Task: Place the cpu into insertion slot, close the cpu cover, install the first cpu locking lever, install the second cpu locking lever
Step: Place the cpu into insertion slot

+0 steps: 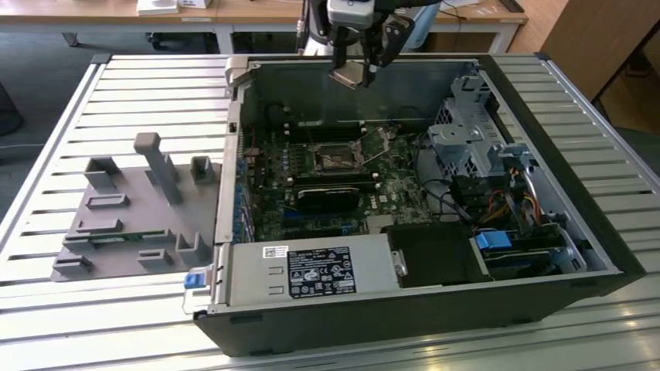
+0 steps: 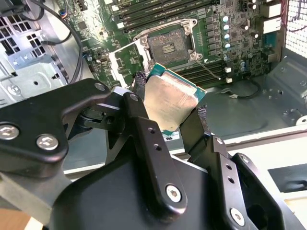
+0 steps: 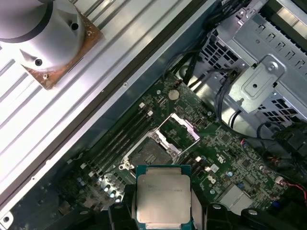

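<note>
The fingers (image 2: pixel 146 134) are pinching the cpu (image 2: pixel 170 100) by opposite edges, holding it tilted above the open insertion slot (image 2: pixel 168 45), which is lying below and beyond their tips

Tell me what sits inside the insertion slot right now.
Nothing: the insertion slot is bare, its cpu cover swung up. The cpu is held in the claw above. The cpu's underside is hidden.

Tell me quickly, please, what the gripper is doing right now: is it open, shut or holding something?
Gripper: shut on the cpu, holding it above the computer case.
</note>
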`<state>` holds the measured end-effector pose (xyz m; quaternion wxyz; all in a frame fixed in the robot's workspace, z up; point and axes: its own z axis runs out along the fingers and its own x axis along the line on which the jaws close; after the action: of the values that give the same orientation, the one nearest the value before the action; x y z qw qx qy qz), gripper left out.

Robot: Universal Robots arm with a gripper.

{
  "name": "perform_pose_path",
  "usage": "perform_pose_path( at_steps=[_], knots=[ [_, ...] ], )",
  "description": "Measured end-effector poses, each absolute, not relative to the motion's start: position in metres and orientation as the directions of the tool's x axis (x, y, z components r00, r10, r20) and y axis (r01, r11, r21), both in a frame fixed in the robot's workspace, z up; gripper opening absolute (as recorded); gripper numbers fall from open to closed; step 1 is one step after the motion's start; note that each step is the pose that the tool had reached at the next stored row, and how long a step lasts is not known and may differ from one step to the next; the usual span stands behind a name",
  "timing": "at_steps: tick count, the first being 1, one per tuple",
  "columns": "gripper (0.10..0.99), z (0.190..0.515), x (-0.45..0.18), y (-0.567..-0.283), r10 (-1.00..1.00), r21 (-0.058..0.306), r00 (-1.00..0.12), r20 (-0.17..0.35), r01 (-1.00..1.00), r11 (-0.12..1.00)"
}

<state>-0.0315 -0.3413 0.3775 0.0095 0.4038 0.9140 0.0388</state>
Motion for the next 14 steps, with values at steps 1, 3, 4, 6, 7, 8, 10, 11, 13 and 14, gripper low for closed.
perform_pose_path(
  at_steps=[1,3,4,6,7,8,10,11,13,14],
  knots=[
    [0.541,0.3775,-0.0315,-0.3413,0.744,0.078,-0.669,0.014,0.742,0.666],
    [0.541,0.3775,-0.0315,-0.3412,0.753,0.078,-0.658,0.014,0.751,0.655],
    [0.541,0.3775,-0.0315,-0.3412,0.757,0.078,-0.653,0.014,0.756,0.650],
    [0.541,0.3775,-0.0315,-0.3412,0.766,0.078,-0.643,0.014,0.765,0.640],
    [0.541,0.3775,-0.0315,-0.3411,0.771,0.078,-0.637,0.014,0.769,0.634],
    [0.541,0.3775,-0.0315,-0.3411,0.775,0.078,-0.631,0.014,0.774,0.629],
    [0.541,0.3775,-0.0315,-0.3411,0.784,0.078,-0.620,0.014,0.783,0.617],
    [0.541,0.3775,-0.0315,-0.3411,0.789,0.078,-0.614,0.014,0.787,0.612],
    [0.541,0.3775,-0.0315,-0.3410,0.797,0.078,-0.603,0.013,0.796,0.601],
    [0.541,0.3775,-0.0315,-0.3410,0.801,0.078,-0.598,0.013,0.800,0.596]
  ],
)
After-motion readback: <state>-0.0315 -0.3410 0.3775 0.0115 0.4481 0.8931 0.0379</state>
